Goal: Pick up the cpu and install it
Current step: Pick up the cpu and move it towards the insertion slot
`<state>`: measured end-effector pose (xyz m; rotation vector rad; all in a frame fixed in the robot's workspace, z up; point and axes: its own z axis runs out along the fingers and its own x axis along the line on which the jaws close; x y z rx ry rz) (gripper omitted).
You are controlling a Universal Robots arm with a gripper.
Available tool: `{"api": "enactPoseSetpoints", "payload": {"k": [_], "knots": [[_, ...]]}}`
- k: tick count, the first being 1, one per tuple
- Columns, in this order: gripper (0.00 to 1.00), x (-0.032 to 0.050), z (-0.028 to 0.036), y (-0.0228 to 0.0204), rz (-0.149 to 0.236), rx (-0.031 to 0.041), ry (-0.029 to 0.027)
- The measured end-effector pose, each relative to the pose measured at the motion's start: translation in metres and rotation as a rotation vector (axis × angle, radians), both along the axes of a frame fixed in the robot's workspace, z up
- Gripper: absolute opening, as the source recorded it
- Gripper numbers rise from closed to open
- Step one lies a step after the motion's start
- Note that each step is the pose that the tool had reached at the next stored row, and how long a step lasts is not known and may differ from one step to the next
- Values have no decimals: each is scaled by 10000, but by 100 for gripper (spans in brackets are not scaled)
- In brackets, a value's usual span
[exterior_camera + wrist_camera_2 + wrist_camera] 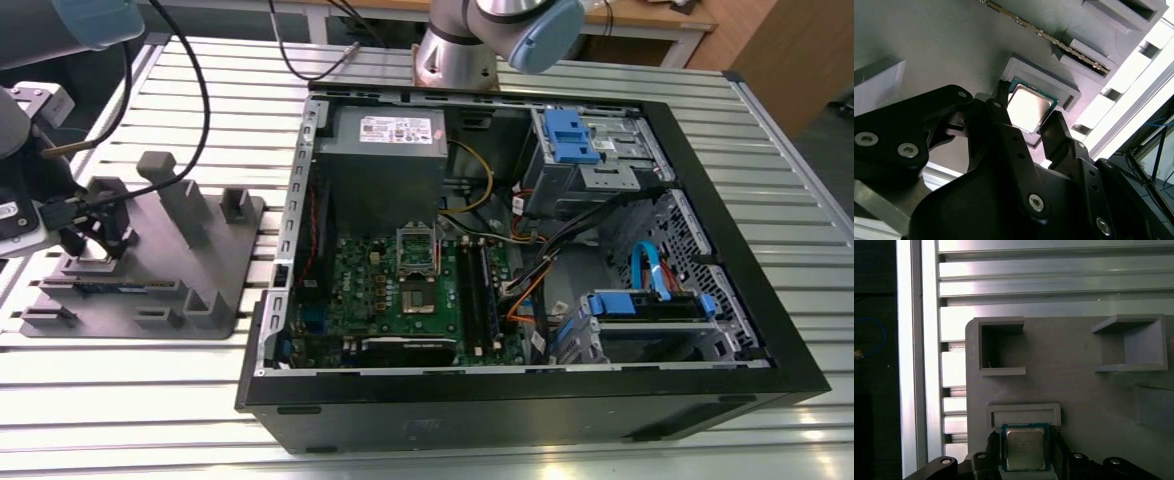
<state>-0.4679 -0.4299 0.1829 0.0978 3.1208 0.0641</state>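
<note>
Gripper [84,232] position was noted at the exterior view's left. It pointed down onto the grey tray [154,265], which lay on the slatted metal table [134,400], close beside the open computer case [534,415]. In the second wrist view the two black fingers [999,115] were seen on opposite sides of the cpu [1028,106], with their tips close to its edges. The jaws were judged to be part open around it. The cpu was recorded lying flat, silvery top up, at a shallow raised holder [1065,92] on the tray. Whether it was lifted clear of that holder could not be told. Inside the case, the motherboard [387,295] was observed with its metal socket frame [418,245] near the middle. The arm's base [461,55] was noted on the table at the far side of the case.
</note>
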Motion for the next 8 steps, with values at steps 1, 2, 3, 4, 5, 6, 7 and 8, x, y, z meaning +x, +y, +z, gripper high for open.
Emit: {"api": "enactPoseSetpoints", "payload": {"k": [1,2,3,4,5,6,7,8], "knots": [[53,0,0,0,0,0,0],[53,0,0,0,0,0,0],[53,0,-1,0,0,0,0],[53,0,0,0,0,0,0],[53,0,-1,0,0,0,0],[53,0,-1,0,0,0,0],[53,0,-1,0,0,0,0],[52,0,-1,0,0,-1,1]]}}
